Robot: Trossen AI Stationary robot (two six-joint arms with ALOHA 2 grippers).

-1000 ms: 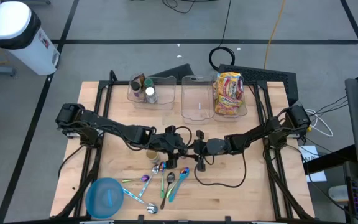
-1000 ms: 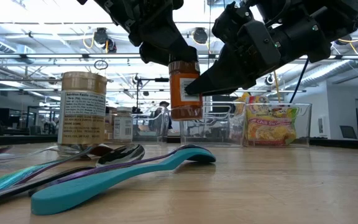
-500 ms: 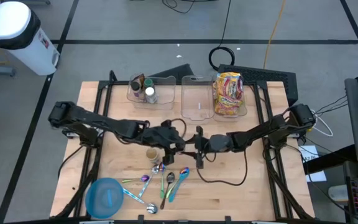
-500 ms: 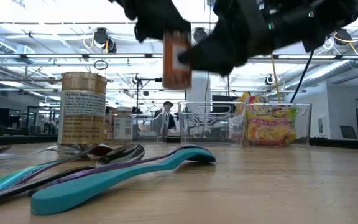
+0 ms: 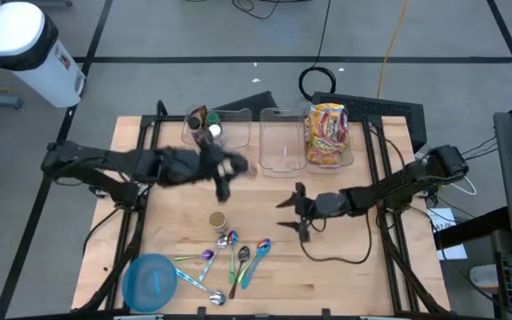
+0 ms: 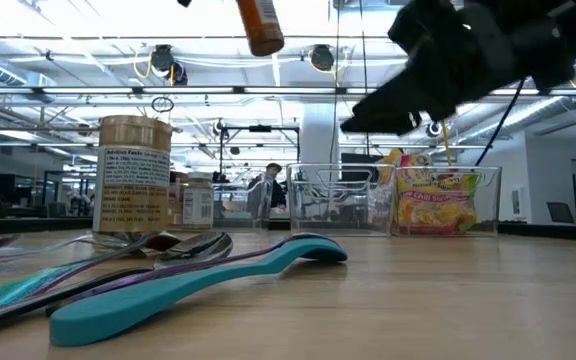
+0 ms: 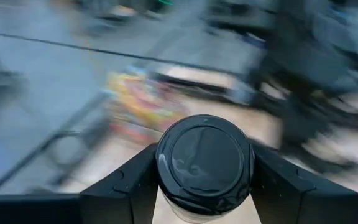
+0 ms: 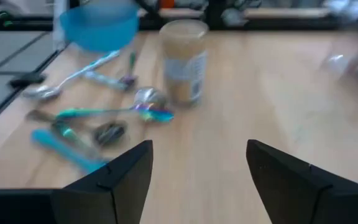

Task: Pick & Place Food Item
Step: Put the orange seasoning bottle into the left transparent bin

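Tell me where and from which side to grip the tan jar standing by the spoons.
Grip the tan jar around its cylindrical body, below the lid, coming from its open side toward the bins. It stands upright; spoons crowd the other side. The open right gripper is nearest.

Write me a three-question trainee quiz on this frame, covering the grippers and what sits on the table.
1. True or false: the right gripper is shut on a jar.
2. What is the left gripper holding? A) a spoon B) a black-lidded jar C) the blue bowl
3. Fill in: the tan jar stands on the table next to the ____.

Key
1. False: its fingers are apart with nothing between them, above the table to the right of the spoons.
2. B: the jar is clamped between its fingers, lifted clear of the table near the left bin.
3. Spoons.
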